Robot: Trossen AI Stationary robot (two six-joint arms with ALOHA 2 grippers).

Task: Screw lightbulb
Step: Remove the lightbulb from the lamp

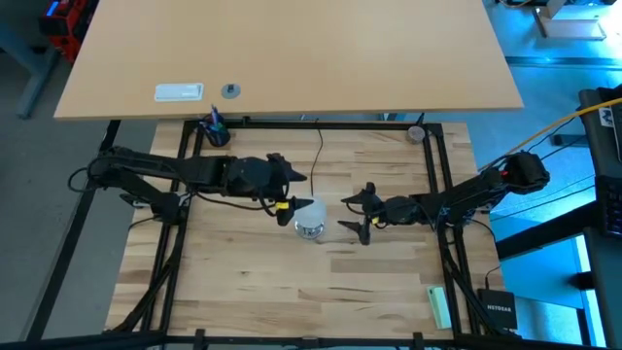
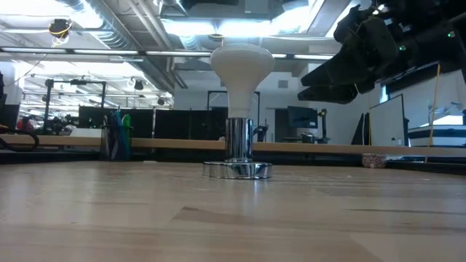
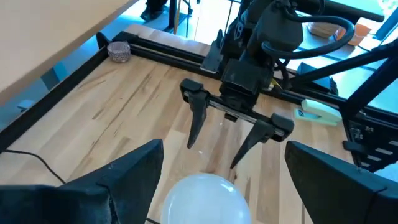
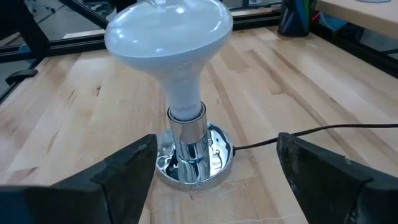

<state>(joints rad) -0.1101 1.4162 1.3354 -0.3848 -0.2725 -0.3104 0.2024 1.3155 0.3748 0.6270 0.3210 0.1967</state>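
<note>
one lightbulb point(image 4: 169, 37) upright in one silver socket point(image 4: 193, 158), two claws, left claw point(image 1: 294, 192) released, right claw point(image 1: 363, 214) released

left arm point(image 1: 165, 170): dark, slender links with black cables trailing along them
left gripper point(image 1: 296, 191): black, two tapered fingers, a yellow patch near the wrist
left gripper's fingers point(image 3: 127, 177): broad matte black wedges seen from its own wrist camera
right arm point(image 1: 486, 190): dark jointed links, bulky rounded joint, orange-yellow cable near its base
right gripper point(image 1: 367, 213): black crossbar carrying two thin pointed fingers
right gripper's body point(image 3: 258, 37): boxy black housing with looped black cable, small yellow marks
</note>
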